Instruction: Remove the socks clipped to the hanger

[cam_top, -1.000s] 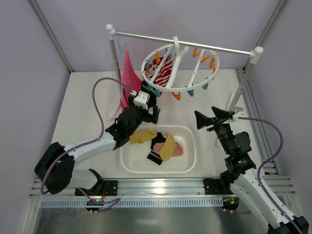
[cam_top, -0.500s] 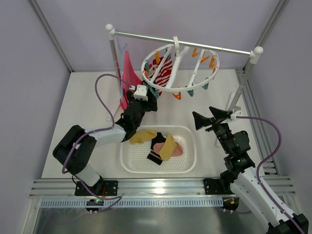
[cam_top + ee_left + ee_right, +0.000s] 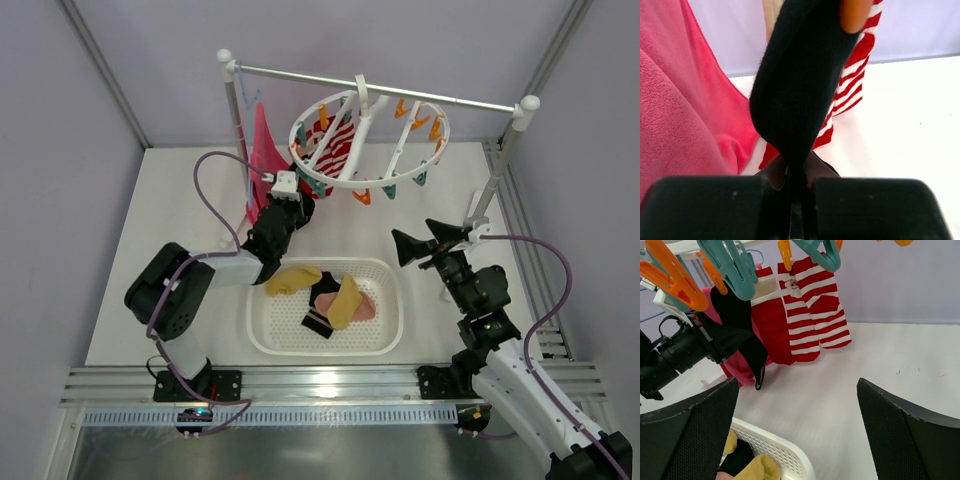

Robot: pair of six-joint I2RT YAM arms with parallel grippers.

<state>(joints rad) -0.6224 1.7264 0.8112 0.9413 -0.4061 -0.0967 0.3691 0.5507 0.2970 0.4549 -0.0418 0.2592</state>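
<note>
Within left tool [image 3: 799,192], black sock [image 3: 800,85]

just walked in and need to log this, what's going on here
The left gripper is shut on the middle of a black sock that hangs from an orange clip on the hanger, apparently about to pull it free. Beside it, red-and-white striped socks hang clipped too. The right gripper is open and holds nothing, just off the right side of the basket, where a few loose socks already lie.

Bright, even light; blurred foregrounds
</note>
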